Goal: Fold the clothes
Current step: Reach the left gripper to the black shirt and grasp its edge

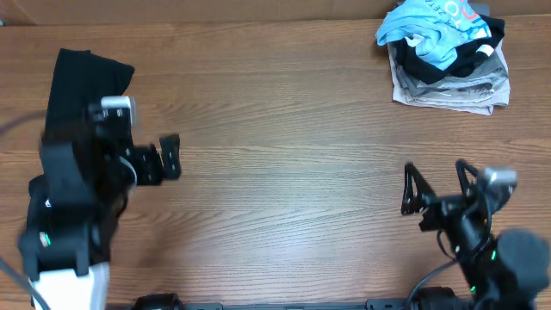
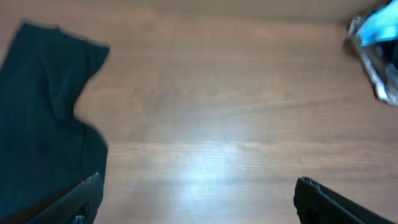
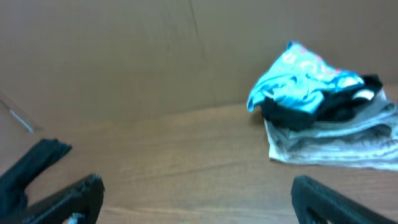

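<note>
Hovering, left tool (image 2: 198,190) parted beside clothes (image 1: 77,86), right tool (image 1: 436,179) parted

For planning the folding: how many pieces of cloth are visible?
4: black garment at the left; blue shirt, black piece and grey-white cloth piled far right. More may hide underneath.

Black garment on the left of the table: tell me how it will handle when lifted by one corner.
Probably floppy: the black garment lies flat with soft, wavy edges, so it should drape and sag from a single pinch. Likely light, being thin cloth. It may drag rather than slide cleanly on the wooden table.
</note>
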`<move>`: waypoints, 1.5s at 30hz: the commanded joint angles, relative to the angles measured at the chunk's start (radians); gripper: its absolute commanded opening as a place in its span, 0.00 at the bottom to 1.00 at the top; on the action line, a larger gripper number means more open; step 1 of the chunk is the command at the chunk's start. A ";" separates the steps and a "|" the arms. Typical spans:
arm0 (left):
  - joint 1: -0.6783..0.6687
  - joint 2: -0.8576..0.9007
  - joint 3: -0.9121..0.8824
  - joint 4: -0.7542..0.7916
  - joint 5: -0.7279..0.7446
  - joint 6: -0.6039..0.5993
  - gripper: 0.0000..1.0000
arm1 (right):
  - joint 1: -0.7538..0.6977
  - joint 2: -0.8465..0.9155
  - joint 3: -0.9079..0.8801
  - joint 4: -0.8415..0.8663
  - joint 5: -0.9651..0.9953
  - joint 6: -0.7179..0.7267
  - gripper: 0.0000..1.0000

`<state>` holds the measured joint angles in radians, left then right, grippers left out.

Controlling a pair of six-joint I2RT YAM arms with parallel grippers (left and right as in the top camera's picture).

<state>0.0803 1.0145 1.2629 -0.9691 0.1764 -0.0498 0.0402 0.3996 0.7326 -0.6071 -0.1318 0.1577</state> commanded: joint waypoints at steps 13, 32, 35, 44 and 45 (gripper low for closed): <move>0.094 0.416 0.230 -0.180 -0.030 0.050 1.00 | 0.005 0.675 0.415 -0.138 -0.268 -0.001 1.00; 0.235 0.974 0.230 -0.159 -0.320 0.027 0.82 | 0.005 0.946 0.414 -0.150 -0.274 -0.002 1.00; 0.236 1.010 0.230 -0.130 -0.350 0.008 0.81 | 0.005 0.946 0.414 -0.150 -0.274 -0.002 0.99; 0.233 1.126 0.230 -0.072 -0.352 0.012 0.53 | 0.005 0.946 0.414 -0.147 -0.270 -0.002 0.91; 0.233 1.142 0.230 -0.073 -0.351 0.011 0.44 | 0.005 0.946 0.414 -0.147 -0.270 -0.002 0.90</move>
<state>0.3157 2.0930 1.4784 -1.0420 -0.1623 -0.0261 0.0399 1.3514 1.1275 -0.7589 -0.3954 0.1566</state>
